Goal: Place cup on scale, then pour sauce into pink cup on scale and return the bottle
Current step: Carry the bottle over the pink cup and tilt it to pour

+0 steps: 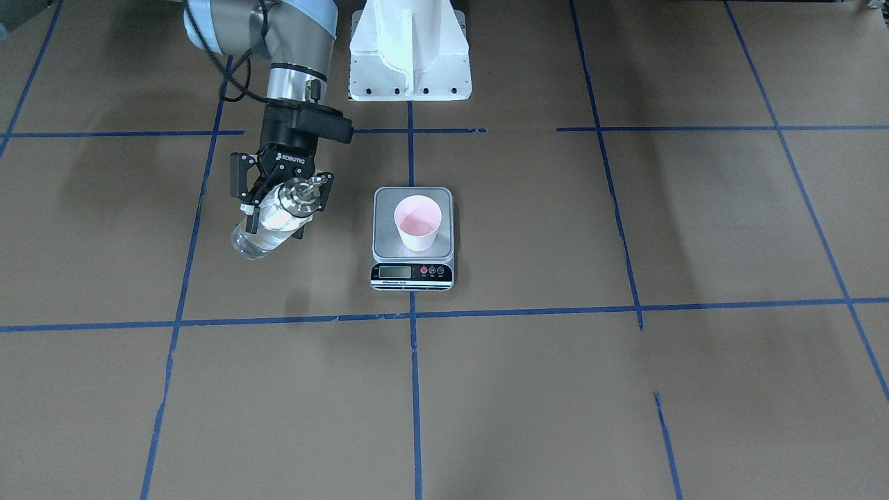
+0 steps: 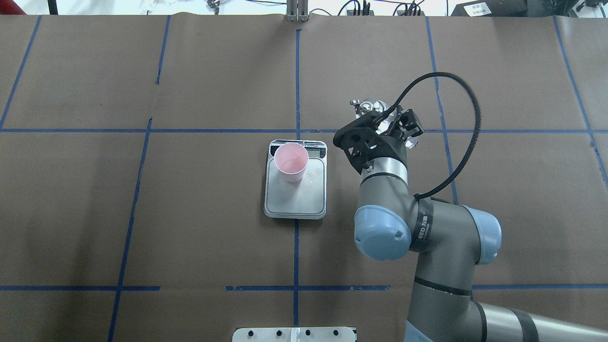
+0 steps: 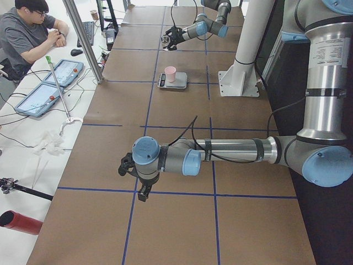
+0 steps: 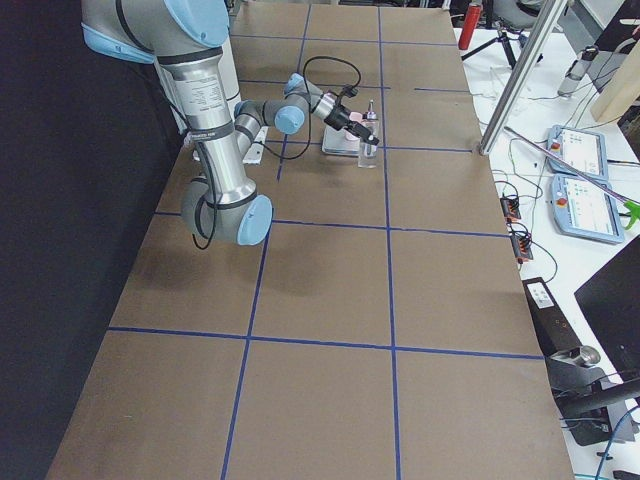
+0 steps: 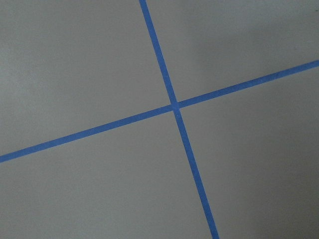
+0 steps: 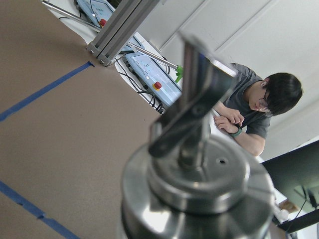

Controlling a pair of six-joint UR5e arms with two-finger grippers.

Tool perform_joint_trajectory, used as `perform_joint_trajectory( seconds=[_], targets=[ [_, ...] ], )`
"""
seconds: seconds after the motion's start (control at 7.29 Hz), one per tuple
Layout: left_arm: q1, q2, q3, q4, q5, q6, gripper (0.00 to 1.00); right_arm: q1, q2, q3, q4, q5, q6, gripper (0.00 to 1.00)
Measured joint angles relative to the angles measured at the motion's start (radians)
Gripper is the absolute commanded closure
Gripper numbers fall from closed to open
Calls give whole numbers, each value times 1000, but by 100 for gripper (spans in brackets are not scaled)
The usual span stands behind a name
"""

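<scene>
The pink cup (image 1: 417, 222) stands upright on the scale (image 1: 444, 239), towards its display end; in the overhead view the cup (image 2: 290, 161) sits on the scale's platform (image 2: 299, 199). My right gripper (image 1: 278, 215) is shut on the glass bottle (image 1: 258, 237), beside the scale on the robot's right. The bottle's metal cap and spout (image 6: 199, 164) fill the right wrist view. The sauce is hard to make out through the glass. I cannot tell whether the bottle touches the table. My left gripper (image 3: 122, 167) hovers far from the scale; open or shut cannot be told.
Blue tape lines (image 5: 174, 107) grid the brown table. The white robot pedestal (image 1: 410, 55) stands behind the scale. A person (image 3: 27, 33) sits at a side desk with tablets (image 3: 41, 94). A black cable (image 2: 468, 137) loops over the right wrist.
</scene>
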Motion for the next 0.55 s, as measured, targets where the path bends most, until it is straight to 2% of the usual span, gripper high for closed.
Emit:
perform_joint_trajectory(
  seconds=[0.27, 0.55],
  targets=[
    [0, 2, -1, 0, 0, 1, 0, -45, 40, -93, -36, -150, -149, 100],
    [0, 3, -1, 0, 0, 1, 0, -55, 78, -144, -79, -206, -248, 100]
  ],
)
